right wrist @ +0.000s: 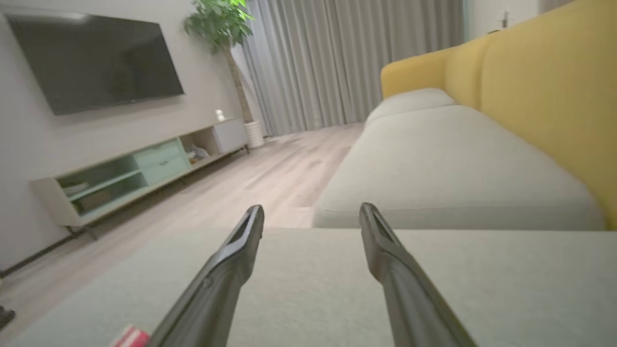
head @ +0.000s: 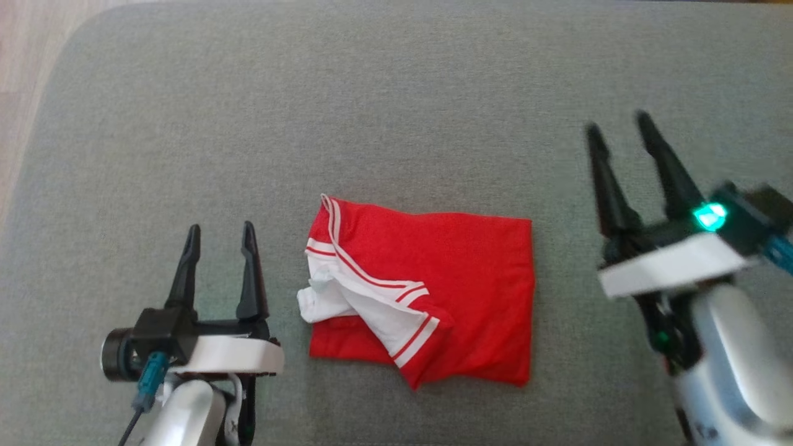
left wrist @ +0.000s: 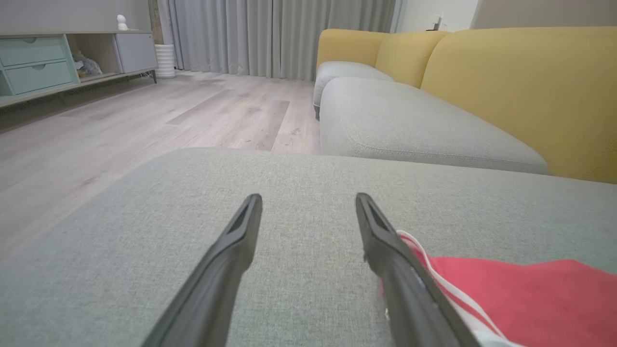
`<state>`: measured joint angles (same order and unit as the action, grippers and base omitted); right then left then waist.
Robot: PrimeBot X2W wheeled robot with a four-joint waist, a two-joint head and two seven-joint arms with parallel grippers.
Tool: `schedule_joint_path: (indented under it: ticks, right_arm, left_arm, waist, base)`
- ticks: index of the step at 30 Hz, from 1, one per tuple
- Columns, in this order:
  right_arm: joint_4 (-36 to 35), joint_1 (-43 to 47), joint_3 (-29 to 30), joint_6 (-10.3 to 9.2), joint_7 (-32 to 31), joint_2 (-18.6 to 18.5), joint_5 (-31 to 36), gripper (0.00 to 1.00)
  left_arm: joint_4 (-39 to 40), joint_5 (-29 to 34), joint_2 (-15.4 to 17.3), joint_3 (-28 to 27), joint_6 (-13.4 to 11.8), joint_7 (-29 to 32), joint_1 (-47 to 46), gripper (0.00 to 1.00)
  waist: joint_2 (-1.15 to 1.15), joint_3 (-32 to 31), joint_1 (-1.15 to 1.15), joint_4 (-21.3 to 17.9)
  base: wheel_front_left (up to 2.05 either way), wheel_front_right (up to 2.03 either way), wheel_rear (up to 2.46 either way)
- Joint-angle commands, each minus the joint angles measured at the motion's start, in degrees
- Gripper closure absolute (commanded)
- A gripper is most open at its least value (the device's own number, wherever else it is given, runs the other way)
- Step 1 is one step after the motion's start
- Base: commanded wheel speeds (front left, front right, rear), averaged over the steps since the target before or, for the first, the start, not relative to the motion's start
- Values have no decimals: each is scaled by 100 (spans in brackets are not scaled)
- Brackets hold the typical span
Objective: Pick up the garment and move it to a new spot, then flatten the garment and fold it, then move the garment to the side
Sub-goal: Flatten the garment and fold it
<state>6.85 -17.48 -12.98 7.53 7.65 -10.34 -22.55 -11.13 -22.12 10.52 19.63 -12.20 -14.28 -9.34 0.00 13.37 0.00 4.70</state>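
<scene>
Position. The garment (head: 433, 291) lies on the grey cushion (head: 396, 93), near the front edge and roughly midway between my two hands. It is red with white striped trim and folded into a rough rectangle. The right and far edges are straight. On the left side a white flap and a striped band lie loose on top.

Hands. My left gripper (head: 222, 228) sits just beside the garment's left edge, fingers spread wide, nothing between them. In the left wrist view the red cloth (left wrist: 530, 299) shows just past my right-hand finger. My right gripper (head: 619, 124) is well apart from the garment, off to the right, also spread wide and empty. A red corner (right wrist: 130, 336) peeks in at the bottom of the right wrist view.

Stage, as I judge it. The fold looks done; moving the garment to the side remains.

Handling, as I judge it. Thin knit cloth: light, soft, limp, no stiffness to lean on. Not fragile and not slippery. Lifted from one point it will sag and the layers will fall open. Dragged, it may ruck on the woven cushion.

Where to hold. Pinch through all layers at once, one hand on each short side, low against the cushion. On the left, go under the loose white flap so it is trapped, not left hanging.
</scene>
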Motion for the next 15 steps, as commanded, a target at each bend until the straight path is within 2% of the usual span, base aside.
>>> schedule_joint_path:
  ticks: [1, 7, 15]
  right_arm:
    - [-330, 273, 117, -4, -77, -7, 175, 0]
    - [-1072, 1173, 911, -4, -429, 106, 648, 0]
    - [-1685, 1882, 1251, -4, -756, 388, 784, 0]
  left_arm:
    - [186, 34, 154, -249, -49, -56, -117, 0]
    - [308, 53, 308, -285, -102, 36, -44, 0]
    - [533, 90, 523, -309, -184, 241, 92, 0]
  waist:
    - [0, -33, 0, -68]
    - [0, -106, 0, -290]
    - [0, -210, 0, -459]
  base:
    - [0, 0, 0]
    - [0, 0, 0]
    - [0, 0, 0]
